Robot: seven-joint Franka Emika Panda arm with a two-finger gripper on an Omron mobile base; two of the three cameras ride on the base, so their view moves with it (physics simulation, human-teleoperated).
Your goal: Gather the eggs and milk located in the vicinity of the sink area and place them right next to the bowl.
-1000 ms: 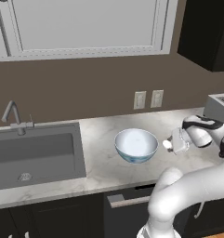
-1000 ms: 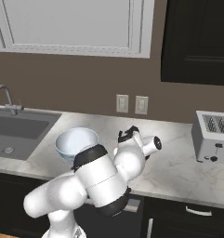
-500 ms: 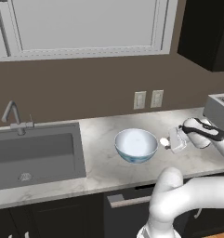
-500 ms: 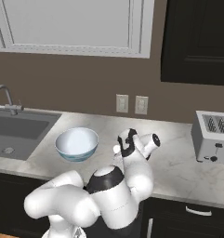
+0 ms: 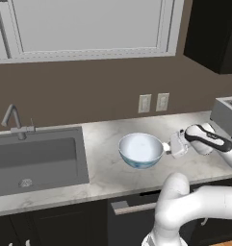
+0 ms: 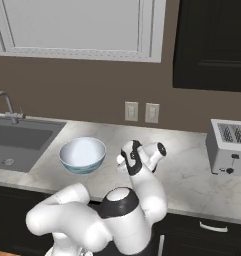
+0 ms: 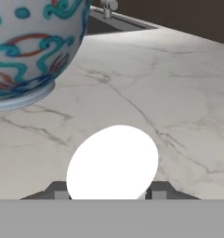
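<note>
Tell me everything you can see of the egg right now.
The egg is a plain white, smooth oval with no markings. It sits between the two dark fingertips of the pincer, gripped on both sides. Below it lies the marble counter, and the patterned bowl stands close by, not touching it.

The light is even and diffuse across all views, with no single strong source. The marble bench [image 5: 108,168] is evenly bright, and the bowl [image 5: 140,150] casts only a faint soft shadow beneath it. The upper dark cabinet [image 6: 212,45] falls to near black with little detail. In the hand view the egg [image 7: 112,162] is blown out to flat white, without shading. The base views look slightly soft and coarse; nothing bends at the edges.
</note>
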